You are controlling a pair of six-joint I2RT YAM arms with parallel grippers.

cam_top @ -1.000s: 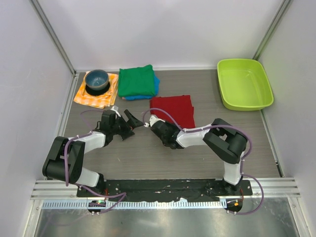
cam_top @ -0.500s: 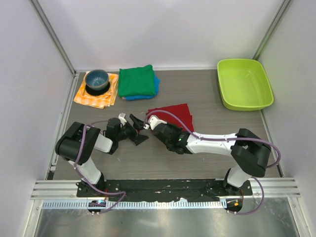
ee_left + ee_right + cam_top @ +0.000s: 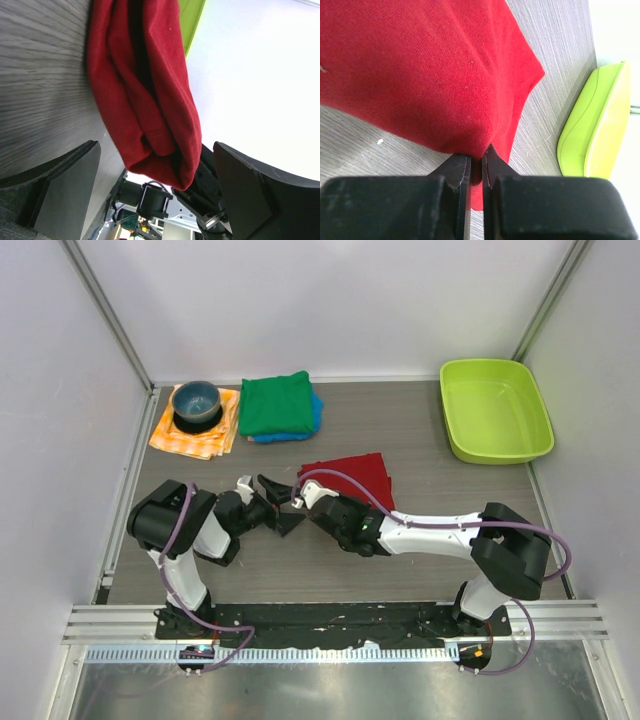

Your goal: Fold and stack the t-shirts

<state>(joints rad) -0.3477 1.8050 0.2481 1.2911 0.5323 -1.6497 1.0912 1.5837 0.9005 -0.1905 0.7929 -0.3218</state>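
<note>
The dark red t-shirt [image 3: 352, 474] lies folded mid-table. My right gripper [image 3: 301, 494] is shut on its near-left corner and holds that corner slightly raised. In the right wrist view the jaws [image 3: 476, 161] pinch a fold of the red cloth [image 3: 420, 65]. My left gripper [image 3: 282, 506] is open, just left of that held corner. In the left wrist view the red shirt [image 3: 145, 90] hangs between my spread fingers [image 3: 65, 190] without touching them. The green t-shirt [image 3: 274, 403] lies folded on the blue t-shirt [image 3: 316, 416] at the back.
A blue bowl [image 3: 196, 402] sits on an orange-and-white checked cloth [image 3: 190, 439] at the back left. A lime green bin [image 3: 494, 409] stands at the back right and also shows in the right wrist view [image 3: 595, 130]. White walls enclose the table.
My right gripper kept hold of the red shirt's near-left corner and raised it slightly, skewing the shirt. My left gripper moved right toward that corner and stayed open.
</note>
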